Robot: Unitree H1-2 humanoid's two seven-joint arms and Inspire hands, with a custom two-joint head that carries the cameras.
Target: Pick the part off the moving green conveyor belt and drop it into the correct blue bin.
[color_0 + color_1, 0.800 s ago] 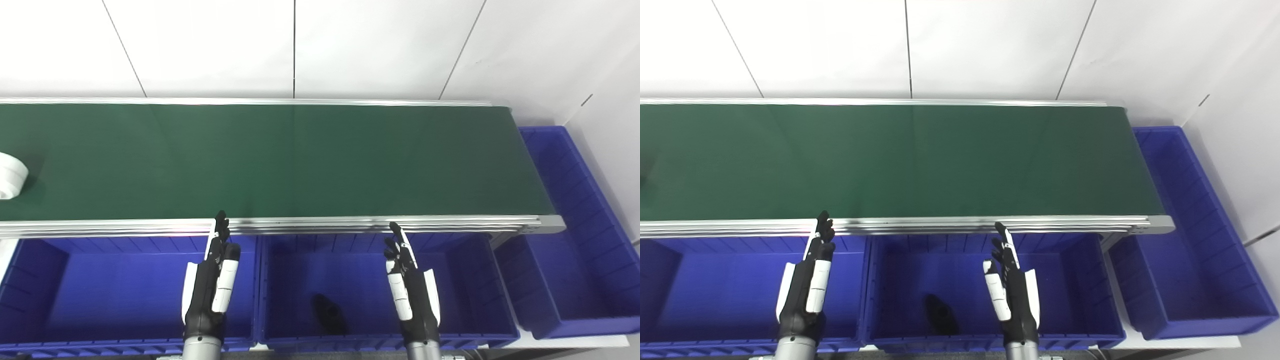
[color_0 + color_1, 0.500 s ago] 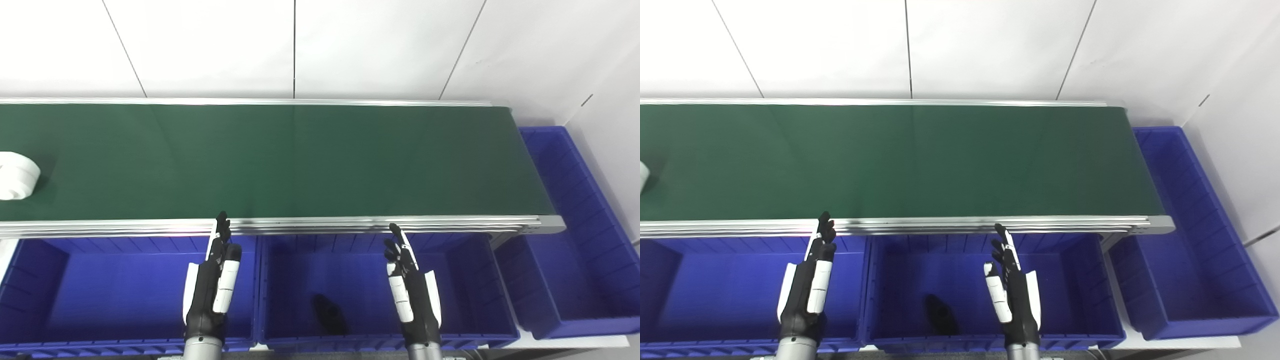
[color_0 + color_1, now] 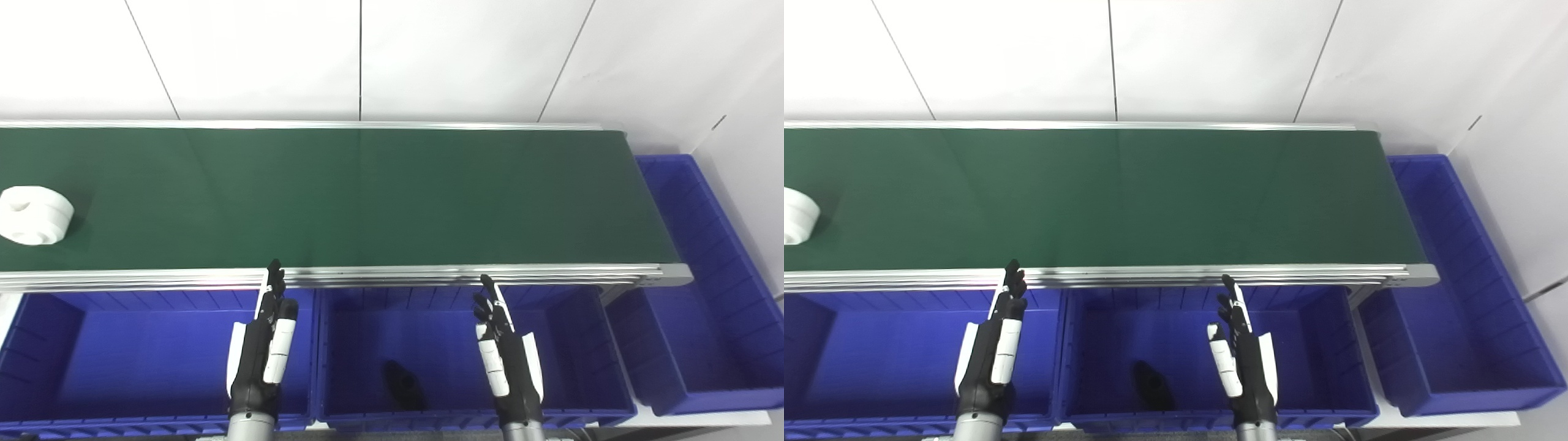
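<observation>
A white round part (image 3: 35, 215) lies on the green conveyor belt (image 3: 343, 196) at its far left; the right eye view cuts it off at the picture's edge. My left hand (image 3: 263, 349) hovers open, fingers straight, over the right part of the left bin (image 3: 147, 358), well right of the part. My right hand (image 3: 505, 358) is open too, above the middle bin's right half. Both hands hold nothing and stay just short of the belt's near rail.
A black part (image 3: 403, 384) lies on the floor of the middle bin. A third blue bin (image 3: 704, 275) stands past the belt's right end. A silver rail (image 3: 429, 274) edges the belt in front, and a white wall rises behind.
The white part has ridden the belt rightward, further into view. Both hands have hardly moved and stayed open.
</observation>
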